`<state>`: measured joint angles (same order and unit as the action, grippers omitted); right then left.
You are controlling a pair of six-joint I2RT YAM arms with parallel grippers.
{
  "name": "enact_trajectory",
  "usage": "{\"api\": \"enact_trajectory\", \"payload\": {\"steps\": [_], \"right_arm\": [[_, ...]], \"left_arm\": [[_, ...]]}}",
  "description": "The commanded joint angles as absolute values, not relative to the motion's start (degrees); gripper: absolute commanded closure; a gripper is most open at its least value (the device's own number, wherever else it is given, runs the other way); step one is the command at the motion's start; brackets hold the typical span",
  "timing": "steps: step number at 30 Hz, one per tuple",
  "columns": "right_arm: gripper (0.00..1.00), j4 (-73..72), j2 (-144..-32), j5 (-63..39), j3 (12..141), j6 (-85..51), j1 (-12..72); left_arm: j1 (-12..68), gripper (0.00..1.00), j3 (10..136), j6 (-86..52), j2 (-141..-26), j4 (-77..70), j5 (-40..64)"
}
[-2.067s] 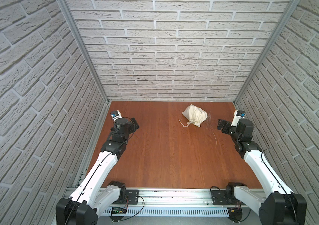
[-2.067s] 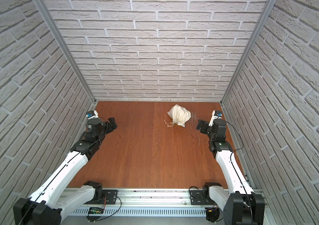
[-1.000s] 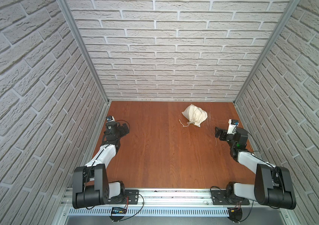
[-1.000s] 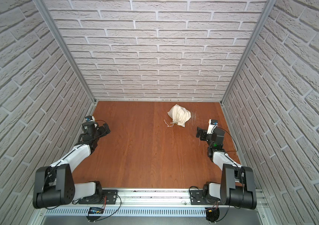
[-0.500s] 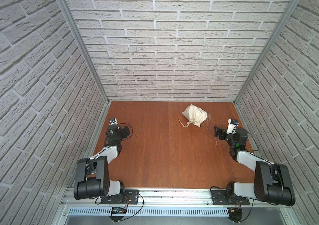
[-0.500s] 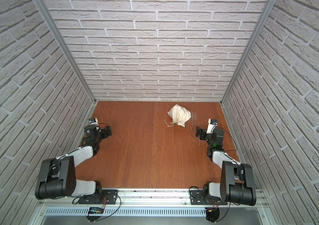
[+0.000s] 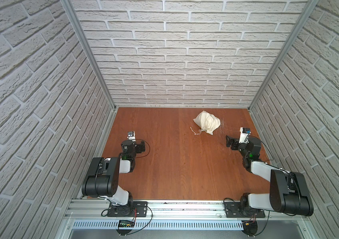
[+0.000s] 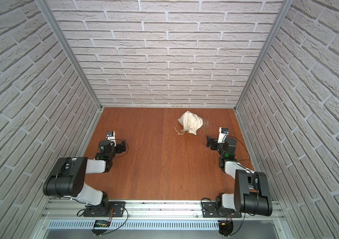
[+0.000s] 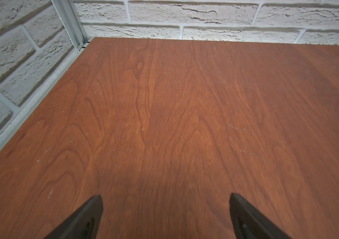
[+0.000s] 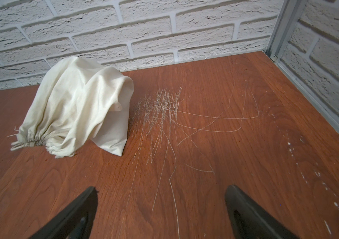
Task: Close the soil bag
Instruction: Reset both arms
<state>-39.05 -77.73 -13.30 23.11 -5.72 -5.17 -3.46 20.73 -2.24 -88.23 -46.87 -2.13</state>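
The soil bag (image 7: 207, 123) (image 8: 191, 123) is a cream cloth sack lying slumped on the wooden table near the back wall, right of centre. Its gathered hem (image 10: 34, 140) is puckered, and a thin cord (image 7: 195, 132) trails from it onto the wood. My right gripper (image 7: 229, 141) (image 8: 210, 142) (image 10: 161, 190) is open and empty, low over the table in front of the bag and to its right, apart from it. Far over on the left side, my left gripper (image 7: 141, 145) (image 8: 123, 145) (image 9: 165, 198) is open over bare wood; the bag is out of the left wrist view.
White brick-pattern walls (image 7: 164, 62) close in the table (image 7: 174, 165) on three sides, with metal corner posts (image 10: 284, 27). Pale scratches (image 10: 164, 115) mark the wood right of the bag. Both arms are folded near the front rail (image 7: 174, 209).
Over two seconds both arms have folded back from a stretched reach toward the front rail. The left gripper drifted slightly nearer the front in the last second. The bag has not moved.
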Motion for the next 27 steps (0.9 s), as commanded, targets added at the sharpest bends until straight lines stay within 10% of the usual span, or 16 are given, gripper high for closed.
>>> {"api": "enact_trajectory", "payload": {"steps": [1, 27], "right_arm": [[0.01, -44.54, -78.11, -12.29, 21.46, -3.16, -3.41], [0.01, -46.25, -88.46, -5.50, 24.69, -1.87, -0.09]], "left_arm": [[-4.95, 0.02, 21.76, -2.71, -88.61, -50.80, -1.22], [-4.94, 0.02, 22.91, -4.13, -88.62, -48.61, -4.66]]}}
